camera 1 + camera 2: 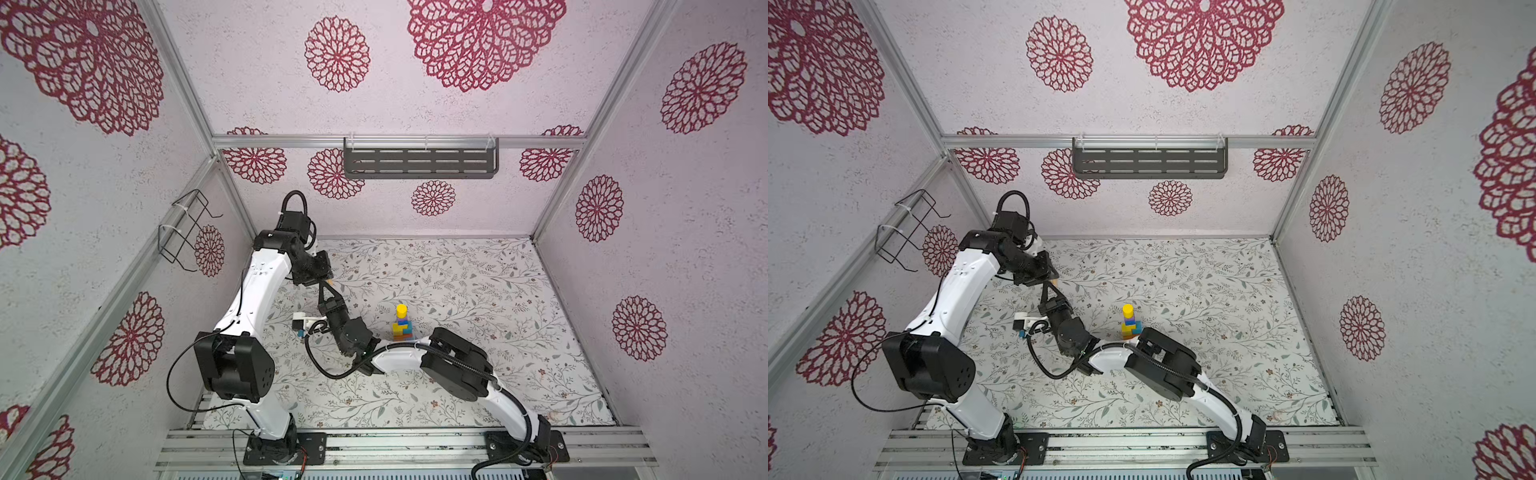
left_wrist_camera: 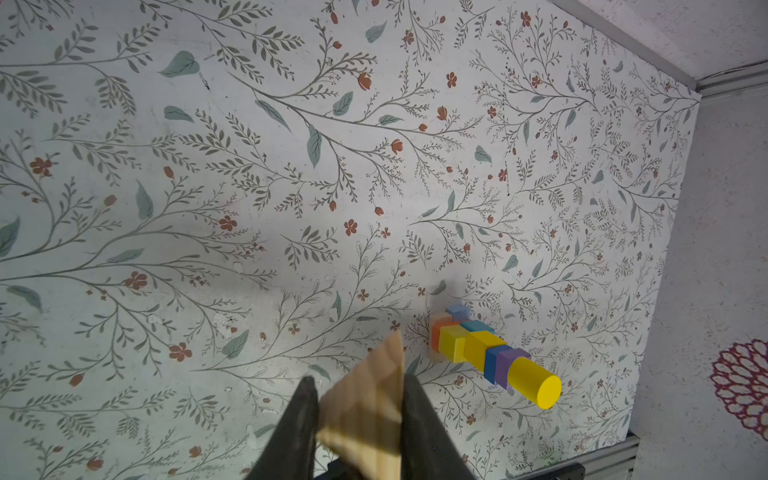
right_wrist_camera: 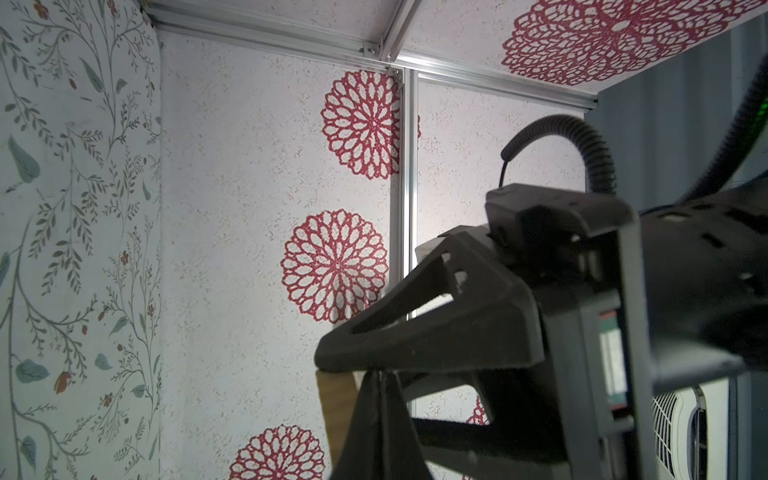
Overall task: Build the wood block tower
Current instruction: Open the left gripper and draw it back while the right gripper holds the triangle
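**Tan wooden triangular block (image 2: 370, 399) held well apart from the wood block tower (image 1: 401, 324)**

The left end effector (image 2: 359, 386) is clamped on the bare-wood wedge above the floral-patterned tabletop (image 1: 478, 291), toward its left rear. The right end effector (image 3: 380, 378), jaws pressed together and holding nothing, points its tips at the wedge from just beside it; whether they touch cannot be told.

The tower is a stack of orange, yellow, teal, blue and purple pieces capped by an upright yellow cylinder (image 1: 401, 309). It stands mid-tabletop, to the right of both end effectors in both top views and nearer the arms' bases. Its long axis runs vertical.

On this showing, the left arm, which has the wedge, would hand it over to the right arm. The right arm's white forearm (image 1: 399, 359) lies just in front of the tower's base.
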Robot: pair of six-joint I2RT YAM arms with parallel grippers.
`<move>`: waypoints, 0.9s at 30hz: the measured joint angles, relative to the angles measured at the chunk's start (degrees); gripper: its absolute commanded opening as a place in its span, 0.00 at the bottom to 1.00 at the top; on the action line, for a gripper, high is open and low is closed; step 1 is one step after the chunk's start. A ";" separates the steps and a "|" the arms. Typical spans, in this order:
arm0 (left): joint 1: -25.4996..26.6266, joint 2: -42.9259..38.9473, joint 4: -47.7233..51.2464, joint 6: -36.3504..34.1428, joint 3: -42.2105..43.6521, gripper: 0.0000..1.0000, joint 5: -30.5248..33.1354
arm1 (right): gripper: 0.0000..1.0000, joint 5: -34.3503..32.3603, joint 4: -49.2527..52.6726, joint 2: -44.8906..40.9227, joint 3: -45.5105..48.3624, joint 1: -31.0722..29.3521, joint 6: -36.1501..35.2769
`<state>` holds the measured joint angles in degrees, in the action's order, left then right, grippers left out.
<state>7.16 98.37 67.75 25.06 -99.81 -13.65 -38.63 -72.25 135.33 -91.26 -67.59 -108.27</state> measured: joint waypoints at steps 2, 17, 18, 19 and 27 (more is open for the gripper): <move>0.00 0.00 0.09 0.00 0.00 0.26 0.00 | 0.00 -0.02 -0.39 0.00 0.00 0.00 -0.24; -0.35 0.00 1.73 0.02 -0.55 0.27 0.07 | 0.53 -0.46 -2.62 -0.57 5.07 0.57 -1.70; -0.42 0.00 1.95 0.02 -0.81 0.27 0.04 | 0.53 -0.42 -2.67 -0.70 5.51 0.66 -1.73; -0.46 0.00 2.05 0.04 -1.03 0.27 0.00 | 0.53 -0.33 -2.78 -0.90 5.81 0.70 -1.73; -0.46 0.00 2.49 0.07 -1.49 0.27 -1.31 | 0.51 -0.33 -3.37 -1.53 5.97 0.70 -1.92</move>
<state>6.70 98.37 70.24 25.12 -101.30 -14.96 -38.96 -75.61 133.80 -85.30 -66.89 -110.19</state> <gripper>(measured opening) 0.311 0.525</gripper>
